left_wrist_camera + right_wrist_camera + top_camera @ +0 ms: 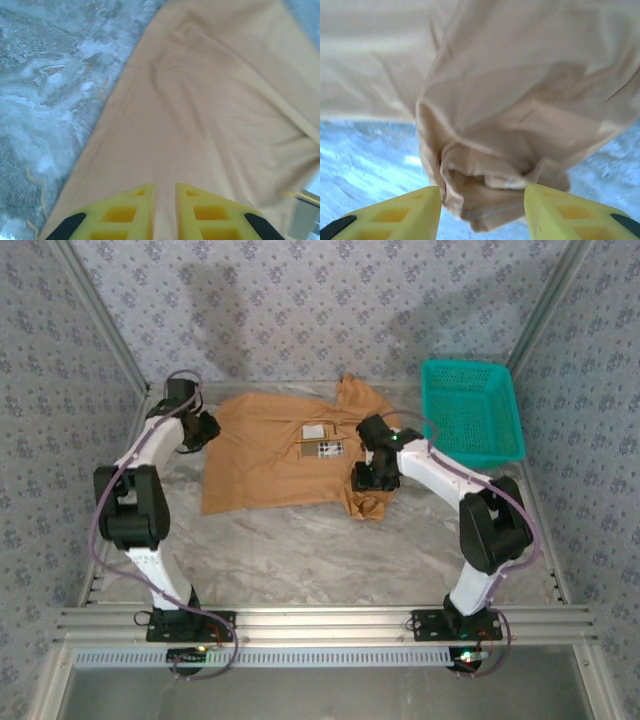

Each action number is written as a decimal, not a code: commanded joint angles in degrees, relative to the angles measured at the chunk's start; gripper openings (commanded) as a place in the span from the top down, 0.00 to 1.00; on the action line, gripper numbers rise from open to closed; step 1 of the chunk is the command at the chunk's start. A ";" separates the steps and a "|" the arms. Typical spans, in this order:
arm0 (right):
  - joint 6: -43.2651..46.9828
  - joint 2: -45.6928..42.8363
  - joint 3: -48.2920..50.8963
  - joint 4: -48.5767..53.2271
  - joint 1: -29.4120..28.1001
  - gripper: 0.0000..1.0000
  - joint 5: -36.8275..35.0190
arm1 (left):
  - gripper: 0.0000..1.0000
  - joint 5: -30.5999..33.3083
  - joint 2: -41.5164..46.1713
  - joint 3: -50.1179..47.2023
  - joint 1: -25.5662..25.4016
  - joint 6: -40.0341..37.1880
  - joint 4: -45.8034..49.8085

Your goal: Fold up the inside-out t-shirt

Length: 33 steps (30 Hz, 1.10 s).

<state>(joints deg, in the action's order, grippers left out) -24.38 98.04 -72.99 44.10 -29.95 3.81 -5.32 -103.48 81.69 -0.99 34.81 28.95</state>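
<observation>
My right gripper (481, 190) stands spread either side of a bunched sleeve of the inside-out t-shirt (270, 465). The shirt lies mostly flat at centre frame on the table (300, 560). I judge that wad wants smoothing before any fold. My left gripper (165, 189) is nearly pressed together at the shirt's left edge; whether it pinches cloth I cannot tell. Both forearms angle inward from raised elbows.

Looking down from the top cam, I've got the caramel-tan t-shirt (265, 460) spread mostly flat across the far half of the table (300, 550), small white label (318, 432) facing up near its middle. Its right end is all bunched and rumpled, one sleeve poking toward the back.
</observation>
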 commanded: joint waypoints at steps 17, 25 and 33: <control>-5.44 3.41 9.28 -5.63 -3.01 0.83 -2.66 | 0.82 -8.07 -8.54 -5.36 -1.25 2.15 -3.69; -6.61 -12.66 16.22 3.70 -8.41 1.00 -6.46 | 0.84 -5.17 -11.57 -5.92 1.55 3.89 -3.10; -21.13 -29.19 37.51 -8.45 -21.87 0.94 -3.95 | 0.86 -3.69 -11.68 -7.36 1.74 3.87 -3.03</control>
<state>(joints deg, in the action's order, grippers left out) -37.76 70.81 -40.58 38.59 -48.51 -0.47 -11.07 -113.80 75.18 0.64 38.24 24.43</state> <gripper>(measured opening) 0.072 0.139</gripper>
